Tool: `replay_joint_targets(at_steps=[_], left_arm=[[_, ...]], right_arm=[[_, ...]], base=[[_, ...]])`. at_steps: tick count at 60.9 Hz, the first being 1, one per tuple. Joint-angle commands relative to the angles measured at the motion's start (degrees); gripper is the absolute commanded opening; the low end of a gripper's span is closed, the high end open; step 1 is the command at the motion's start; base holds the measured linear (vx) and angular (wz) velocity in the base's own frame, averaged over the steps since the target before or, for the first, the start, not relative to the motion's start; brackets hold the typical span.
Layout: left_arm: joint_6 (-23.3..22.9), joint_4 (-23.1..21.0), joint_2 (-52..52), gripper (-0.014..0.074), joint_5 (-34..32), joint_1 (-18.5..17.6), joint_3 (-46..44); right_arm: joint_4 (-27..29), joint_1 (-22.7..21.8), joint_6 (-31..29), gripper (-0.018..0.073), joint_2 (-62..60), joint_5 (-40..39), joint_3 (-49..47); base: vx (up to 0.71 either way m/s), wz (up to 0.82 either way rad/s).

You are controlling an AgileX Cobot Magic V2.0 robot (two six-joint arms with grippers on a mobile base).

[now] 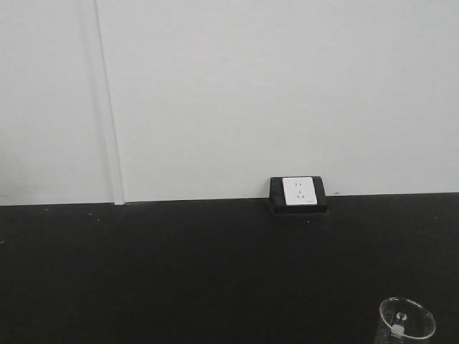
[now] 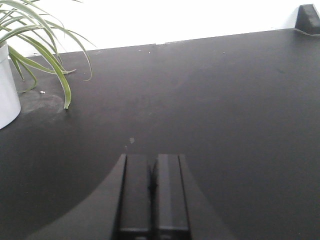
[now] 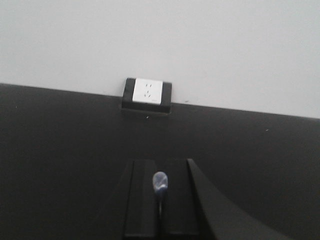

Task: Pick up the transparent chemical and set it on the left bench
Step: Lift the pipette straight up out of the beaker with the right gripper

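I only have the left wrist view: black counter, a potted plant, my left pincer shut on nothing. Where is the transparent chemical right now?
Observer: The front view has the transparent chemical at its bottom right edge, with its lower part cut off by the frame.
Operator: Does the right pincer have it?
Observer: In the right wrist view, the right pincer is shut on a small bluish, rounded object, not the beaker.
Operator: Are we facing the left bench?
Observer: It doesn't look like it. A black-framed white wall socket sits straight ahead at the back of this counter, and no white bins show in any view.
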Motion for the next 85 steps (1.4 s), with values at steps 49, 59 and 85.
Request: replay_joint_targets(at_steps=[49, 59, 85], left_arm=[[-0.4, 0.0, -1.1, -0.0003, -4.5, -0.1, 0.9], [-0.4, 0.0, -1.1, -0.0003, -4.5, -0.1, 0.9], [-0.4, 0.0, -1.1, -0.0003, -4.5, -0.1, 0.9]], right_arm=[[-0.3, -0.5, -0.4, -0.0004, -19.5, 15.7, -1.7], [-0.3, -0.5, -0.4, -0.0004, -19.5, 15.7, -1.7], [-0.3, -0.5, -0.4, -0.0004, -19.5, 15.7, -1.7]], base=[[0.00, 0.00], [0.00, 0.00], [-0.01, -0.01]])
